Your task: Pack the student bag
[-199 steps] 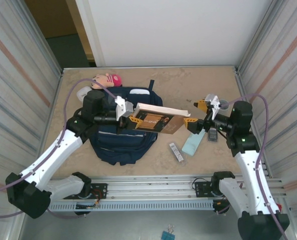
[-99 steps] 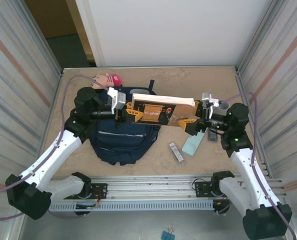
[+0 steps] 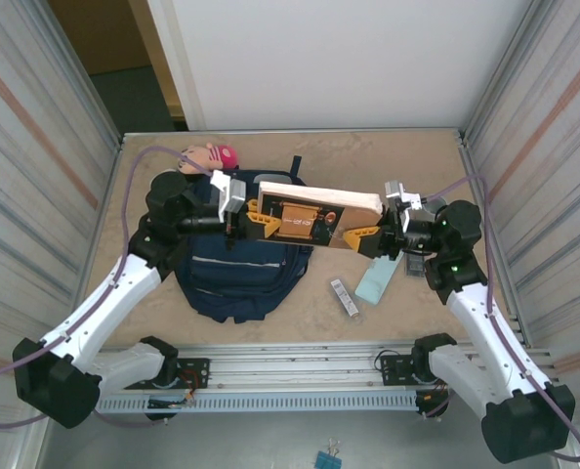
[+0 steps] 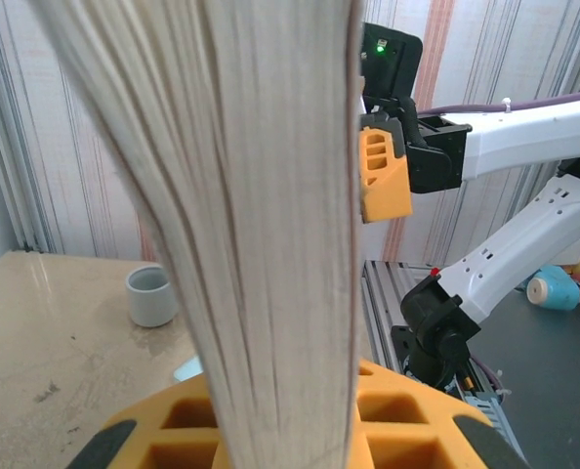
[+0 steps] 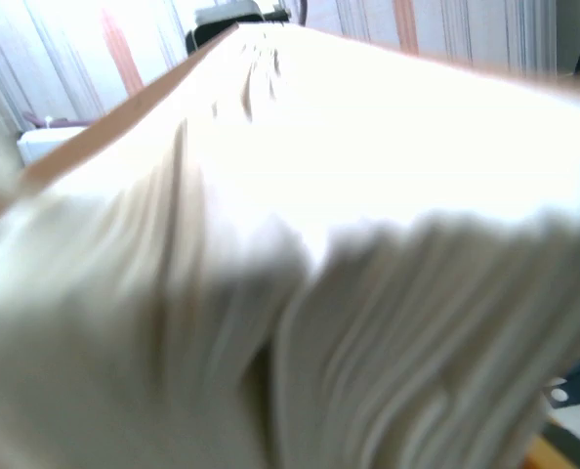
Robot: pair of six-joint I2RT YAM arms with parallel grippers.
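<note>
Navy fabric of the student bag (image 3: 233, 278) lies flat on the table (image 3: 417, 161), left of centre, w/ a pink plush toy (image 3: 210, 156) just beyond its top-left corner.

Risks, as I judge them: the book (image 3: 319, 200) hangs in the air btwn the two arms, its left end over the bag and its right end out past the bag's edge. If both arms pull at once or at diff. angles, the cover could twist or the pages tear. Seen from the left wrist, the page block splays wide. If one side lets go before the other has a firm grip, the book prob. drops onto the outside of the bag, not into it. I can't tell whether the bag's mouth is unzipped, so a downward push might just jam the book against shut fabric. Further right, a mint-green flat item (image 3: 376, 281) and a small bar-shaped thing (image 3: 345, 296) lie near the right arm, and a low sweep could knock them.

Hands: the left hand (image 3: 259, 220) is clamped on the book's left end, w/ the page block wedged in its grip. The right hand (image 3: 360, 236) is at the book's right end. One orange finger (image 4: 383, 176) lies against the cover and the other is hidden, so I can't tell if it grips or merely touches.
</note>
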